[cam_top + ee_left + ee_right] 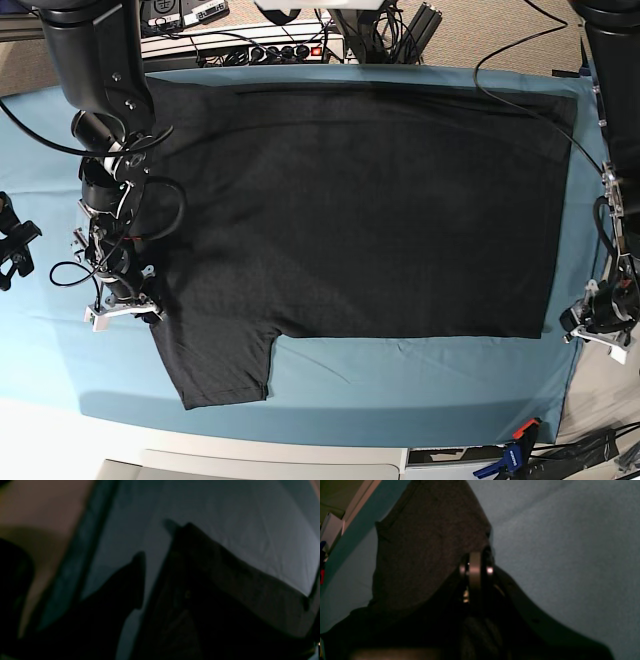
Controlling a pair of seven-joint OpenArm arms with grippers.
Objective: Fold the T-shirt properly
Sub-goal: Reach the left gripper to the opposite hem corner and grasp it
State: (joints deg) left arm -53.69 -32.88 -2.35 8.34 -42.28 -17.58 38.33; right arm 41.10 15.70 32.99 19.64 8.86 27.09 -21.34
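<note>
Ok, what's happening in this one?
A two-armed robot is working on a black T-shirt spread nearly flat on a teal table cloth. The right gripper is shut on the shirt's edge near the sleeve. The left gripper is at the shirt's opposite corner, but it doesn't grip any fabric. No fold is made yet.

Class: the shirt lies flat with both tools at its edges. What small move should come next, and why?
Probably bring the left tool to the shirt's corner beside it and grip there, while the right tool, which looks shut on the T-shirt near its sleeve, stays still: the shirt lies spread and unfolded.
</note>
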